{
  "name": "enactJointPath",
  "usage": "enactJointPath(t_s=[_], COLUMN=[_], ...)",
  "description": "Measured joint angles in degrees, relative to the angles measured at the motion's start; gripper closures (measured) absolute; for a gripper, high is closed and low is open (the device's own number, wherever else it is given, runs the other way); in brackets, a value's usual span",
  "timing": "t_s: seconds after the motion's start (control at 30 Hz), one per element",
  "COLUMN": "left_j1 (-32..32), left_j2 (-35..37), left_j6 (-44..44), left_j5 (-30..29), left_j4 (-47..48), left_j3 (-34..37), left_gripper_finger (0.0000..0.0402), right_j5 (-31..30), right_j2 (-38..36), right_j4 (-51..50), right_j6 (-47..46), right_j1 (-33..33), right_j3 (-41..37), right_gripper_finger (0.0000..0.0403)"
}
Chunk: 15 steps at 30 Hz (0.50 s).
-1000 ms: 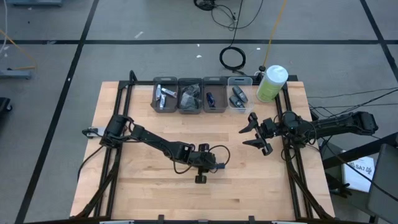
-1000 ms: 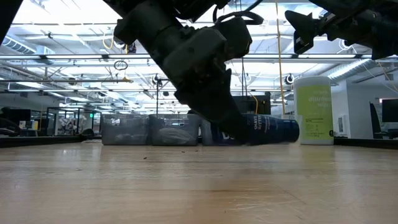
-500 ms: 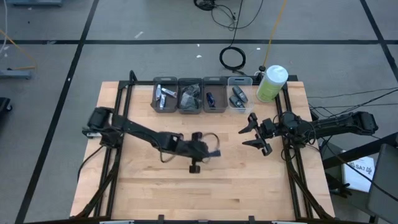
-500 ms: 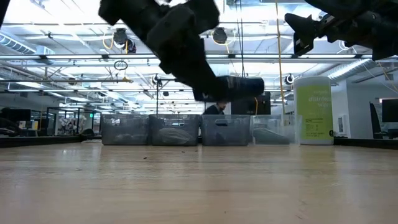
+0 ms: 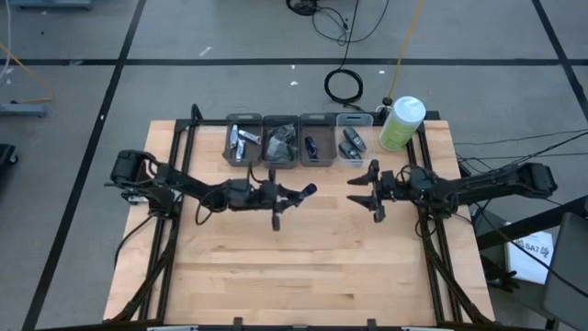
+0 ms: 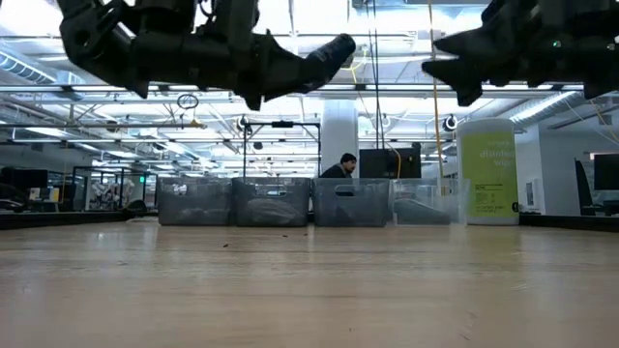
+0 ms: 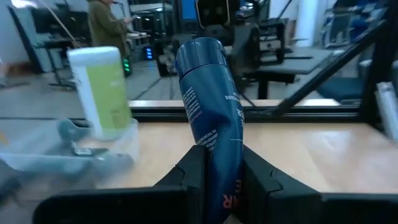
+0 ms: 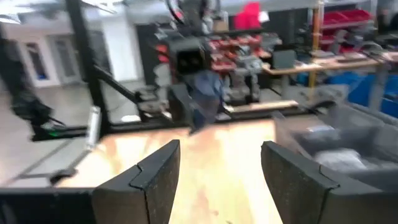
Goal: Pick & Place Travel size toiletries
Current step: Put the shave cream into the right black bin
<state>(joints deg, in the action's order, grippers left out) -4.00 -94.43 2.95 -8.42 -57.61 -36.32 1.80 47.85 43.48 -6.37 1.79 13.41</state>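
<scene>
A dark blue tube (image 7: 208, 106) with white lettering, one of the travel size toiletries, is in my left gripper (image 5: 290, 193), which is shut on it above the middle of the table. The tube (image 5: 307, 190) sticks out level toward the table's right side. My right gripper (image 5: 360, 190) hangs open a short way to its right, facing it, with nothing between its fingers (image 8: 155, 177). Other small toiletries lie in several clear bins (image 5: 280, 145) along the far edge. My left gripper pinches the blue tube's flattened rear half (image 7: 219, 163) between its two fingers (image 7: 189, 177). The fingers point level, from the table's left, and lie along the tube. The tube is lifted clear of the table, and its round end (image 7: 199, 53) points away from the gripper.
A big green bottle with a white cap (image 5: 401, 124) stands at the far right corner, beside the last bin (image 5: 352, 142). A black frame (image 5: 175, 175) runs along both sides of the wooden table (image 5: 303, 276). A person (image 6: 340, 166) stands in the room beyond the bins.
My left gripper has risen from the table and gone toward the far edge and a little left, tipping from pointing down to level. The blue tube, which lay on the wood, has come up with it and now hangs clear and level.
</scene>
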Motion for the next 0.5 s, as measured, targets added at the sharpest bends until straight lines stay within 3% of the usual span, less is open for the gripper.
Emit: enactJointPath(t_s=[0.3, 0.5], left_j1=[0.73, -0.66], left_j2=[-0.05, -0.37], left_j6=[9.33, 11.85], left_j5=[-0.79, -0.78], left_j4=[8.20, 16.36], left_j3=[-7.84, -12.19], left_gripper_finger=[0.0350, 0.0350], right_j5=[-1.82, 2.57], right_j2=[9.68, 15.15], right_j4=[9.56, 13.88], right_j6=[0.02, -0.85], right_j1=[-0.01, -0.03], right_j3=[-0.02, 1.19], right_gripper_finger=[0.0189, 0.0143])
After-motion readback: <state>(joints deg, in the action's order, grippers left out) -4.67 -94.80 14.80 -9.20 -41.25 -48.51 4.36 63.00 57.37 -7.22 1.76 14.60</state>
